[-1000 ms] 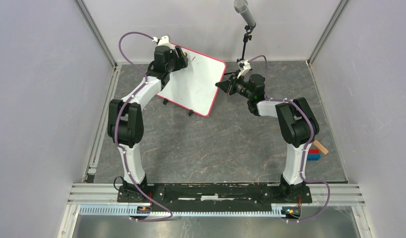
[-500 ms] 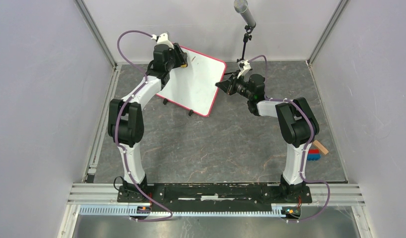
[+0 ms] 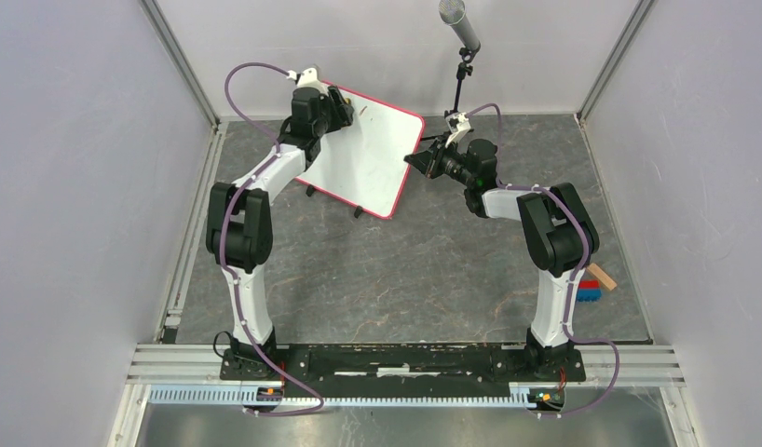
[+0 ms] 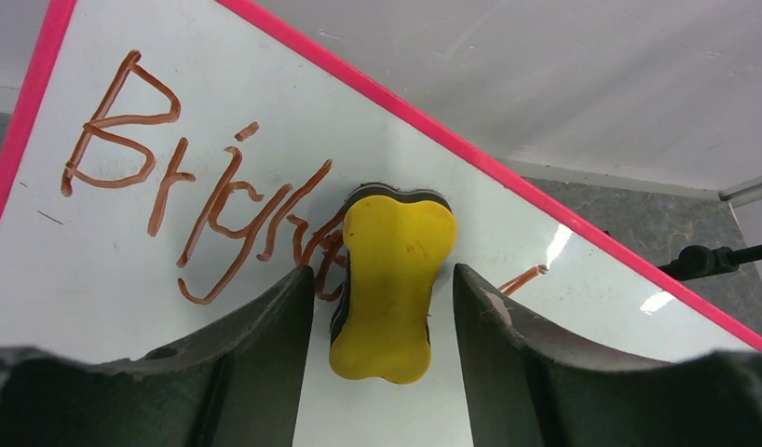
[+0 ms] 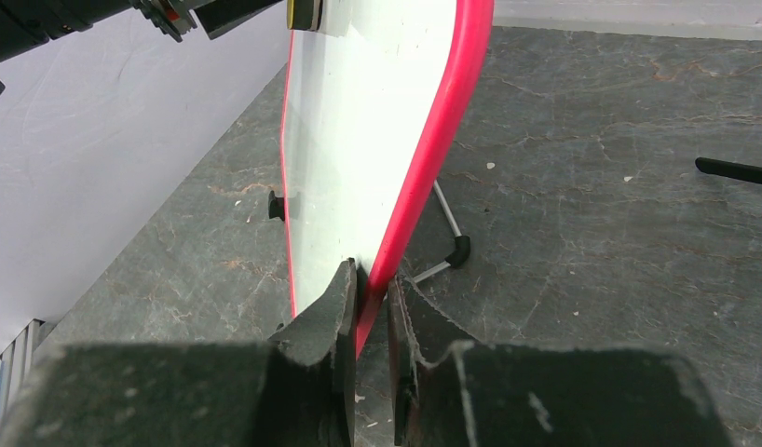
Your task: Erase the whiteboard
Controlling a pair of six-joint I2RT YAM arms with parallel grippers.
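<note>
The whiteboard (image 3: pixel 368 163) stands tilted at the back of the table, white with a pink rim. In the left wrist view the whiteboard (image 4: pixel 98 279) bears brown handwriting (image 4: pixel 200 209). A yellow eraser (image 4: pixel 394 279) lies against the board over the end of the writing. My left gripper (image 4: pixel 382 272) is open, one finger on each side of the eraser with a gap on both sides. My left gripper (image 3: pixel 343 105) is at the board's upper left corner. My right gripper (image 5: pixel 370 284) is shut on the board's pink rim (image 5: pixel 433 140) at its right edge (image 3: pixel 416 160).
A microphone on a thin stand (image 3: pixel 463 56) rises behind the board's right corner. Red, blue and wooden blocks (image 3: pixel 596 284) lie at the right by the right arm. The board's wire foot (image 5: pixel 459 250) rests on the grey table. Walls close off the back and both sides.
My left wrist has shifted slightly back and forth at the board's upper left corner. The board and the right arm have not moved.
</note>
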